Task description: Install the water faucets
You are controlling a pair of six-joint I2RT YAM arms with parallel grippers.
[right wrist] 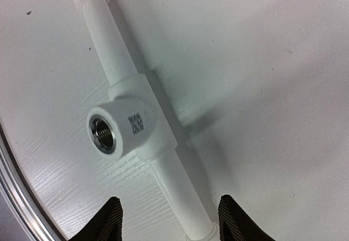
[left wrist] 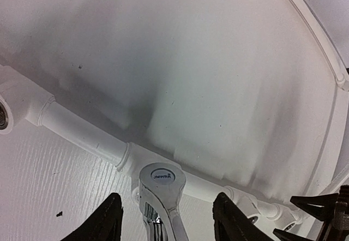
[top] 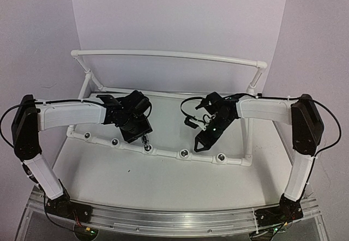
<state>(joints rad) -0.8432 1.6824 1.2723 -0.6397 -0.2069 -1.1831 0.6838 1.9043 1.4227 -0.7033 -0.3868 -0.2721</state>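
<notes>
A chrome faucet (left wrist: pixel 162 189) with a round blue-badged cap stands at a tee fitting of the white pipe frame (left wrist: pixel 82 134). It shows small in the top view (top: pixel 145 140), at the middle socket (top: pixel 147 149) of the front pipe. My left gripper (left wrist: pixel 166 227) is open, its black fingers (left wrist: pixel 103 222) on either side of the faucet and clear of it. My right gripper (right wrist: pixel 169 224) is open and empty, straddling the front pipe (right wrist: pixel 177 186) just past an empty threaded socket (right wrist: pixel 103 133). In the top view it (top: pixel 200 143) hangs over the pipe right of the middle.
The front pipe carries more open sockets (top: pixel 87 136), (top: pixel 114 142), (top: pixel 184 154), (top: pixel 221 157). The frame's raised back rail (top: pixel 169 55) and its side posts (top: pixel 248 137) fence in the white table. The right gripper's tips (left wrist: pixel 322 214) show in the left wrist view.
</notes>
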